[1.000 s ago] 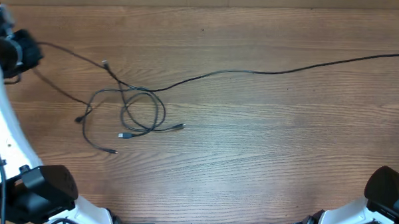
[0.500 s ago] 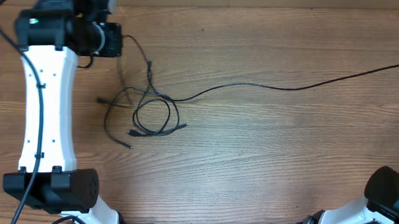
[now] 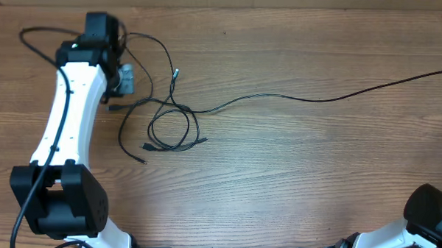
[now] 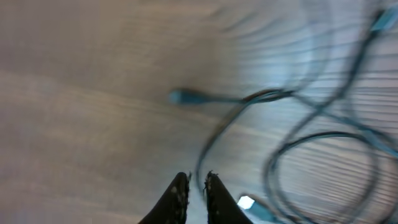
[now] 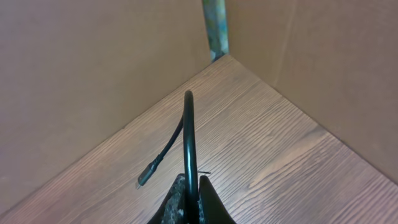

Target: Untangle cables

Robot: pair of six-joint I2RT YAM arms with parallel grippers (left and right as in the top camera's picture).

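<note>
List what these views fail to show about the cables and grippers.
- Left wrist: motion blur smears the cables; what the left gripper holds is unclear.
- Overhead: the long cable runs off the right edge; its end unseen.
- Right wrist: the held cable shows a plug end left of the right gripper; the rest of it is unseen.

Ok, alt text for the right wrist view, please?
The right arm's jaws are shut on a thin black cable that arches up and hangs above the wooden table, ending in a small plug. Brown walls meet at the table's far corner.
</note>
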